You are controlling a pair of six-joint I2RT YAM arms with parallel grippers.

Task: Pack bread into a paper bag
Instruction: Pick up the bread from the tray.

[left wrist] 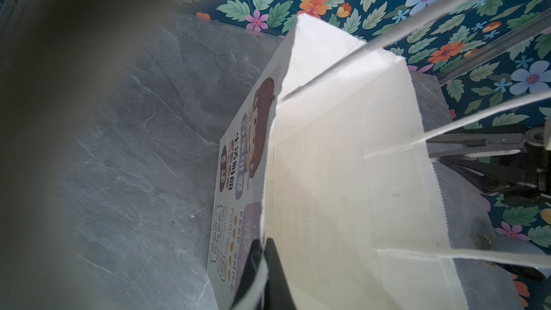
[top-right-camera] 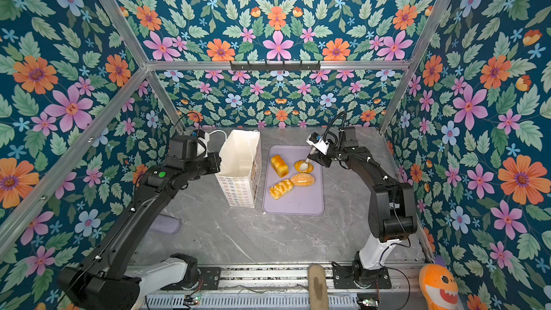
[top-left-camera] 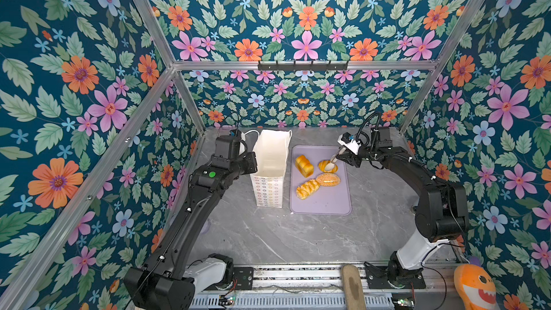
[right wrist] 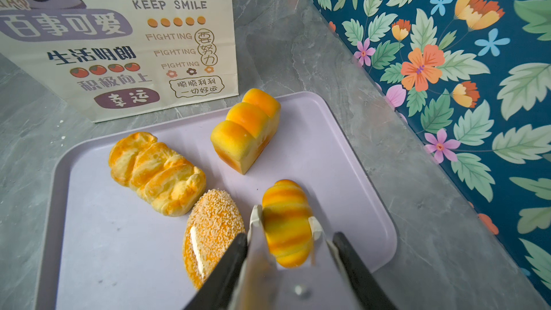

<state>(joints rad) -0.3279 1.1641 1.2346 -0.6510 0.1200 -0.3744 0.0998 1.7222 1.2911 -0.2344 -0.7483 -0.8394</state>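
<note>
The white paper bag (top-left-camera: 269,159) (left wrist: 343,174) stands open at the back left of the table. My left gripper (left wrist: 265,251) is shut on its side wall at the rim. All the bread lies on a lilac tray (top-left-camera: 328,204) (right wrist: 104,249) right of the bag: a blocky loaf (top-left-camera: 304,165) (right wrist: 244,132), a braided roll (top-left-camera: 307,188) (right wrist: 155,171), a seeded oval roll (top-left-camera: 328,179) (right wrist: 211,231) and a ridged bun (top-left-camera: 323,164) (right wrist: 286,222). My right gripper (right wrist: 289,235) holds silver tongs (right wrist: 259,263), whose white tips press both sides of the ridged bun.
The grey marble table (top-left-camera: 298,234) is boxed in by floral walls on three sides. A black hook rail (top-left-camera: 302,65) runs along the back wall. An orange plush shark (top-left-camera: 474,287) and a tan handle (top-left-camera: 353,287) sit by the front rail.
</note>
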